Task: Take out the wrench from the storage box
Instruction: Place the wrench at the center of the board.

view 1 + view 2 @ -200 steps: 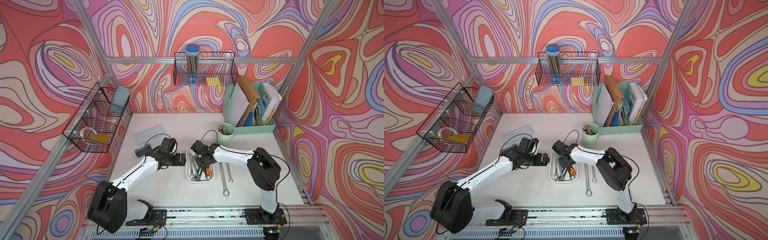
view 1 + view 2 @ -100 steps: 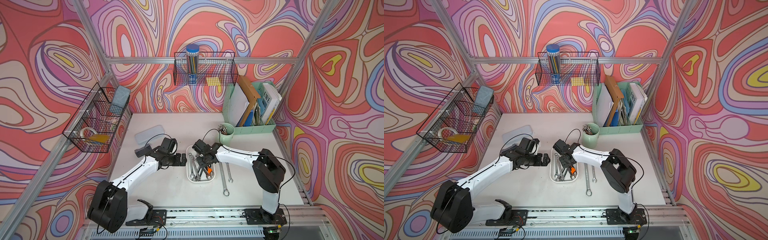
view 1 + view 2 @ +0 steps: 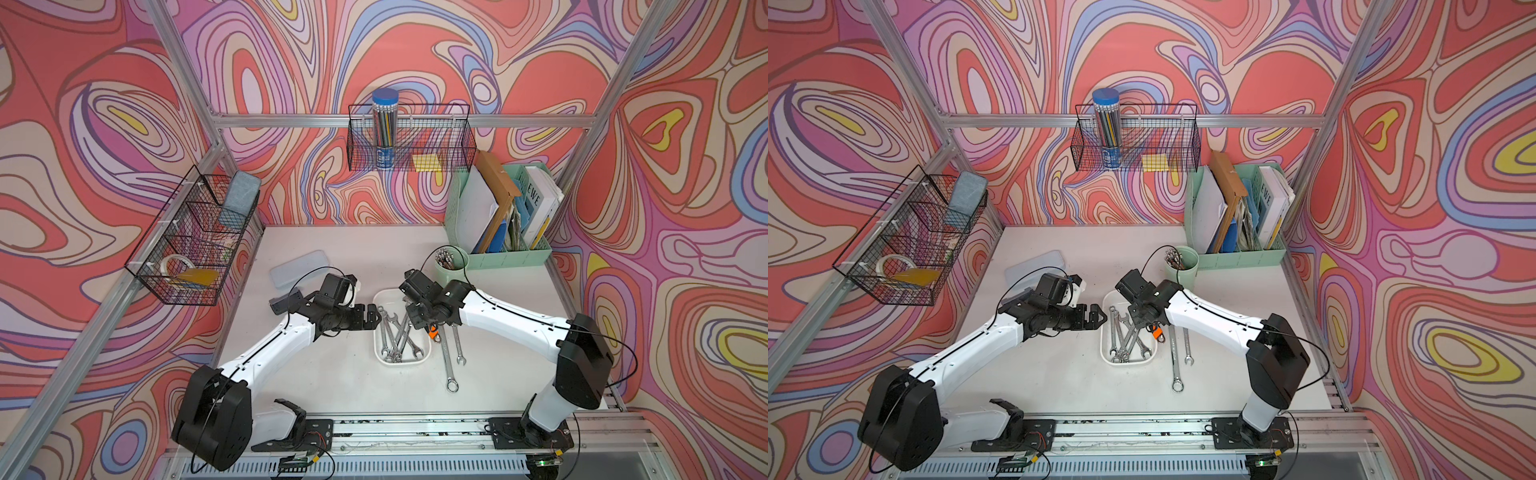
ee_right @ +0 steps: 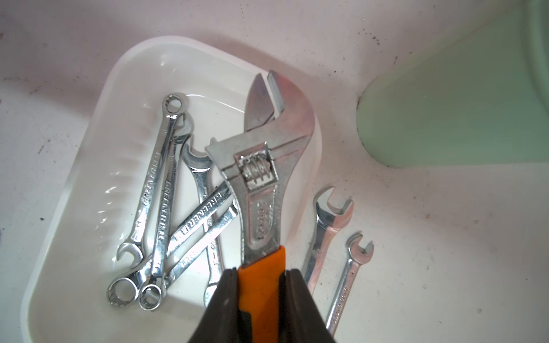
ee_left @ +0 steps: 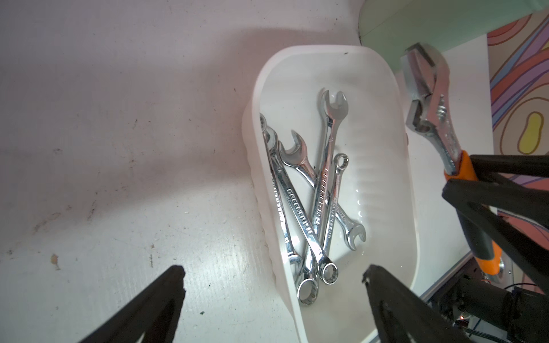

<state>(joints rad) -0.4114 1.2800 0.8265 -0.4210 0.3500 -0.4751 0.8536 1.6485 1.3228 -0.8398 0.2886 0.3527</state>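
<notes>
Much of the wrench (image 4: pixel 261 190) handle unseen within the right gripper (image 4: pixel 261 272)

adjustable wrench (image 4: pixel 261 184): 1 | combination wrenches (image 4: pixel 160 190) in storage box (image 4: pixel 68 237): 5 | loose wrenches (image 4: pixel 326 231) on table (image 4: pixel 430 267): 2 | wire baskets (image 3: pixel 449 141): 2

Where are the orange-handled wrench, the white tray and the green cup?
orange-handled wrench (image 4: pixel 261 213): right wrist view, metal shaft.
white tray (image 5: pixel 375 166): left wrist view, bare floor.
green cup (image 3: pixel 455 271): in a top view, outer wall.
</notes>
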